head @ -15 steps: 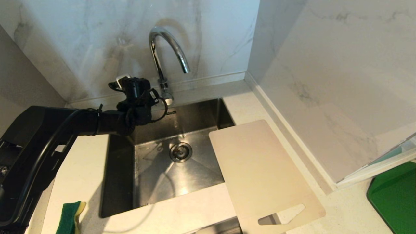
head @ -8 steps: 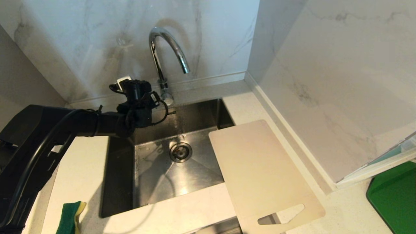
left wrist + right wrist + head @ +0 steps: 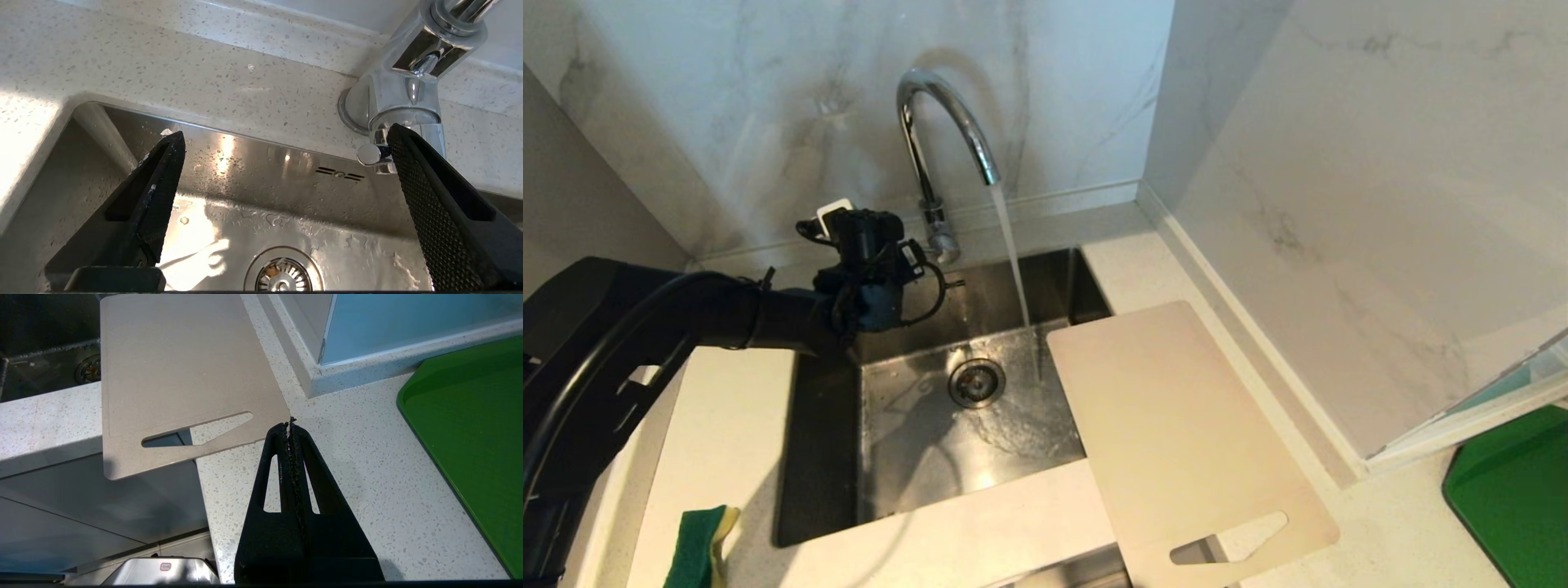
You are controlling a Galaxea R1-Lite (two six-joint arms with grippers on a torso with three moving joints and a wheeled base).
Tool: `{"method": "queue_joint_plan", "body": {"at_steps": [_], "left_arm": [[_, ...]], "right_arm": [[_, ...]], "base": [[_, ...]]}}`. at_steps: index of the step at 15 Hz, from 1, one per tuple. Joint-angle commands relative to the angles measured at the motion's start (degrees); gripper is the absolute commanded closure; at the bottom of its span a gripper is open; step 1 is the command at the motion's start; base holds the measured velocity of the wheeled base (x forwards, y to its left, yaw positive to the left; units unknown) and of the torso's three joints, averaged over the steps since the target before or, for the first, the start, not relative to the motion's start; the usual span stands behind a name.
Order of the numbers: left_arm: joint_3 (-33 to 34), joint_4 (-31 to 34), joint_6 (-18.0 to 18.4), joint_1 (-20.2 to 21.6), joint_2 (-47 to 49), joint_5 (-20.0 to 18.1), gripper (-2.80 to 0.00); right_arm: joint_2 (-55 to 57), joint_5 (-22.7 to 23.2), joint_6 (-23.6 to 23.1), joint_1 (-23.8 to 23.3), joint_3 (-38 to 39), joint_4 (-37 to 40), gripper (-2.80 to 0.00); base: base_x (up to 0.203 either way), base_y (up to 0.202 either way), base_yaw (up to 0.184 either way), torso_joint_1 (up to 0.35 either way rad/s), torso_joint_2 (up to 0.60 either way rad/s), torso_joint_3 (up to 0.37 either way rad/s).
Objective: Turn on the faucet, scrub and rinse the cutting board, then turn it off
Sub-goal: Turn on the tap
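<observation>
I use the sink (image 3: 825,457) as my landmark. The table (image 3: 727,425) goes around it. The cutting board (image 3: 1176,425) lies at the sink's right side, one corner over the basin and the slotted end out past the table's front edge. I judge it thin, stiff and light, and slippery once wet. The best place to take it is the slot or the overhanging edge, where a finger can go under.

The faucet (image 3: 939,139) stands behind the sink, and water (image 3: 1013,253) runs from it into the basin, near the board's corner. A green and yellow sponge (image 3: 698,547) lies at the sink's front left.

My left claw (image 3: 282,143) is wide open at the faucet's base, one finger (image 3: 412,163) at the small lever (image 3: 369,154). My right claw (image 3: 291,428) is closed and empty, over the table just beside the board's slotted end.
</observation>
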Motion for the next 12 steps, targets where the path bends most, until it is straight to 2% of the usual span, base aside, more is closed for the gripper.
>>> {"method": "queue_joint_plan", "body": {"at_steps": [1, 5, 12], "left_arm": [[0.40, 0.17, -0.16, -0.43, 0.24, 0.11, -2.80], [-0.83, -0.05, -0.13, -0.69, -0.58, -0.32, -2.80], [-8.07, -1.04, 0.53, -0.63, -4.76, -2.07, -2.80]], "right_arm": [[0.09, 0.01, 0.00, 0.02, 0.00, -0.03, 0.00], [0.09, 0.01, 0.00, 0.02, 0.00, -0.03, 0.00], [0.09, 0.01, 0.00, 0.02, 0.00, -0.03, 0.00]], "base": [[0.000, 0.000, 0.000, 0.000, 0.00, 0.000], [0.000, 0.000, 0.000, 0.000, 0.00, 0.000], [0.000, 0.000, 0.000, 0.000, 0.00, 0.000]]}}
